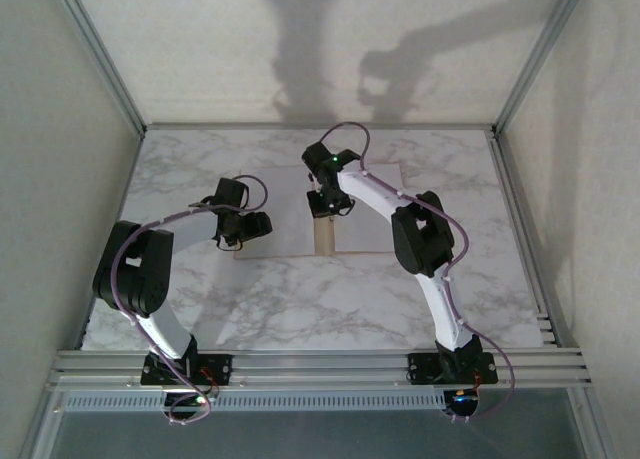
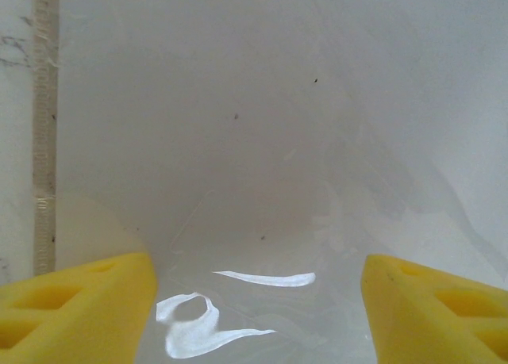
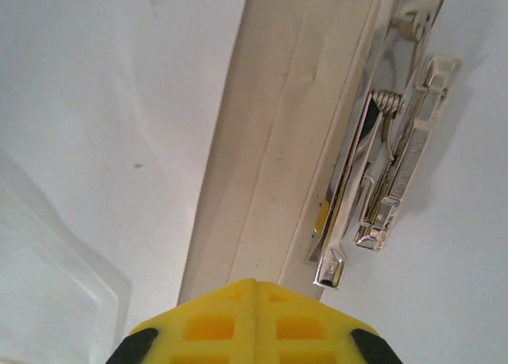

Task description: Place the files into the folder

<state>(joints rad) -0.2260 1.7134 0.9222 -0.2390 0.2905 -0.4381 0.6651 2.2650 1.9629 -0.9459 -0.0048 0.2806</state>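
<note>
Open flat near the middle of the white-grey veined marble table [image 1: 300, 299]: flat tan-brown cardboard folder [image 1: 323, 241], bare only along its narrow spine strip. Spread over both halves of the folder, left and right of that spine: thin white rectangular paper files [image 1: 283, 214], plain and lying flat.

Above the folder's spine, toward its far end: right pincer [image 1: 322, 204], yellow fingers pressed together tip to tip, nothing between them. Seen from the right wrist, points down at the tan spine [image 3: 262, 158], with white sheets on either side of it. Just right of the spine, lying along it: small shiny metal clip fastener [image 3: 389, 166] with a coiled spring. Left of the spine, at the near corner: edge of a clear, glossy sheet over the white paper.

At the folder's left edge: left pincer [image 1: 243, 229], yellow fingers [image 2: 79, 300] standing well apart, gripping nothing. Seen from the left wrist, hangs low over a white sheet [image 2: 262, 126] with bright glossy highlights; touching it or not, cannot tell. Left of that sheet: folder's tan edge [image 2: 44, 102] as a thin strip, marble beyond.
</note>
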